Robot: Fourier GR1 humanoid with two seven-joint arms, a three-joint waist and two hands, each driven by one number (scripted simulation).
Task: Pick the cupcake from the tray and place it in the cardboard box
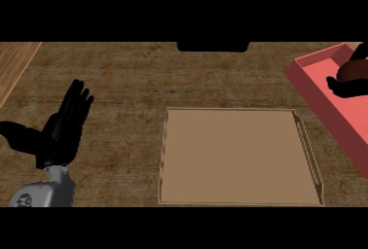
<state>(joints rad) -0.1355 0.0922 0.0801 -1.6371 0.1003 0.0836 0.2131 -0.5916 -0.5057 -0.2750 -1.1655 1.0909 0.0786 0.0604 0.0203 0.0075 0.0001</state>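
A red tray [316, 92] lies at the right edge of the head view, partly cut off. Inside it sits a dark brown cupcake [355, 72]. My right hand [343, 88] is over the tray with black fingers curled round the cupcake from below and above; most of the hand is out of frame. An open, shallow cardboard box [237, 155] lies flat in the middle of the counter, left of the tray, with nothing in it. My left hand [61, 131] rests open at the left, fingers pointing up, well apart from the box.
A dark object [212, 46] sits at the counter's far edge, above the box. A lighter wooden strip [14, 63] runs along the far left. Brown counter surface [115, 73] stretches between the left hand and the box.
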